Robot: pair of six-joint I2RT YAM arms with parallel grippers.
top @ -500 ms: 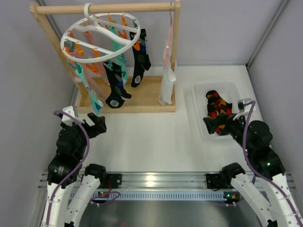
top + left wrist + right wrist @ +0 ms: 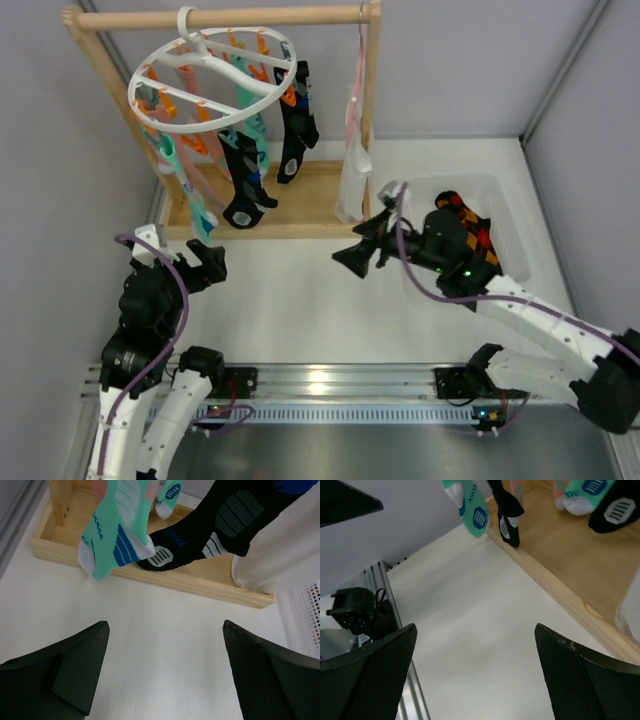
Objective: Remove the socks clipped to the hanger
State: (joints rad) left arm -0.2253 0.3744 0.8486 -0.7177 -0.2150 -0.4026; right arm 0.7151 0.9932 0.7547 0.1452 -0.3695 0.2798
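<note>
The hanger (image 2: 200, 127), a white oval ring with orange and teal clips, hangs by its hook from the wooden rod. Several socks are clipped to it: black ones (image 2: 243, 185) and mint-green ones (image 2: 196, 205). My left gripper (image 2: 202, 263) stands open high over the table, just in front of the rack's left end. Its wrist view shows a mint sock (image 2: 117, 535) and a black sock (image 2: 210, 530) ahead of the empty gripper (image 2: 165, 630). My right gripper (image 2: 362, 244) is open over mid-table, near the rack's front right corner. Nothing lies between its fingers (image 2: 475, 630), and socks (image 2: 472, 505) dangle farther off.
The wooden rack (image 2: 225, 17) has a flat base (image 2: 310, 200) at the back of the table. A long pale cloth (image 2: 353, 170) hangs at its right post. A white bin (image 2: 500, 215) at the right holds orange-and-black socks (image 2: 455, 212). A metal rail (image 2: 320, 385) runs along the near edge.
My right arm has swung left from over the bin to the middle of the table near the rack's base, jaws still wide. The left arm has not moved.
</note>
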